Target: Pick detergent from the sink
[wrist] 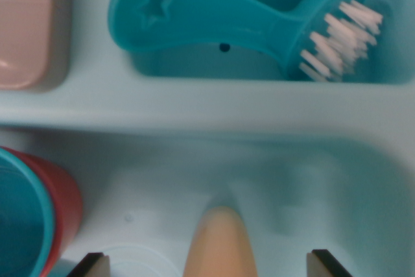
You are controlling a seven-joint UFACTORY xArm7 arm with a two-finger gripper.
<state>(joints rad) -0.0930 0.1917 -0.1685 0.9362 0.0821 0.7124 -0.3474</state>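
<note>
An orange-peach tapered tip [220, 241], apparently the top of the detergent bottle, rises from the bottom edge of the wrist view inside the pale blue sink basin [311, 186]; the rest of the bottle is hidden below the frame. My gripper [209, 265] is open. Its two dark fingertips [93, 264] show at the bottom corners, wide apart on either side of the tip, and neither touches it.
A teal scrub brush [227, 21] with pink-white bristles lies in the upper compartment behind a pale ridge [194, 105]. A red cup with a teal inside [35, 215] stands at the lower left. A pink block [26, 24] sits at the top left.
</note>
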